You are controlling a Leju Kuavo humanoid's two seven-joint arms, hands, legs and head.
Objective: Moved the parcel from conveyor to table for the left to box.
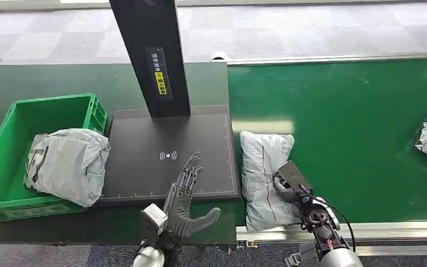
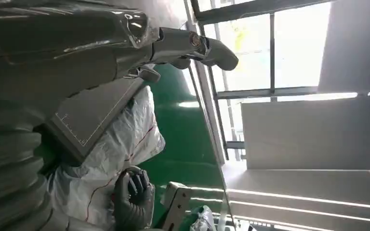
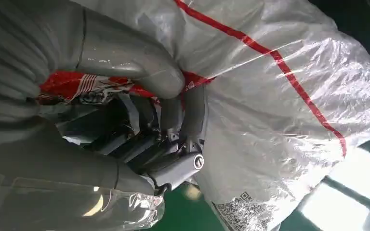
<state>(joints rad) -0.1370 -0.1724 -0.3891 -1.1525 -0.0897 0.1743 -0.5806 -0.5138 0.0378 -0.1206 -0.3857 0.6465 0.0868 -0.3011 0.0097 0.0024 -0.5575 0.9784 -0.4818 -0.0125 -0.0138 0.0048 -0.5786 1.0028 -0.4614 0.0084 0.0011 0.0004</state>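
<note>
1. Nearest me, the left robot hand (image 1: 184,196) hovers over the near edge of the dark scanner pad (image 1: 167,156) with fingers spread, holding nothing

2. At about 4 o'clock from the pad, the right robot hand (image 1: 289,183) has its fingers and thumb closed into the parcel (image 1: 264,167), gripping it; the parcel lies on the green conveyor (image 1: 356,139) at its near left end, just beside the pad

3. I'd judge the parcel soft and light: a crinkled white plastic mailer that gives under the fingers (image 3: 149,62). The film looks slippery, so a bunched fold near the middle seems the safer hold

4. On the parcel: a thin red line, a red printed patch and a QR-style code (image 3: 243,211); none of it is readable

5. At 9 o'clock on the tabletop (image 1: 44,78), a green crate (image 1: 92,108) holds another bagged parcel (image 1: 66,164) with dark lettering I cannot read

6. Farther off, the black post (image 1: 153,50) carries a yellow label, illegible
</note>
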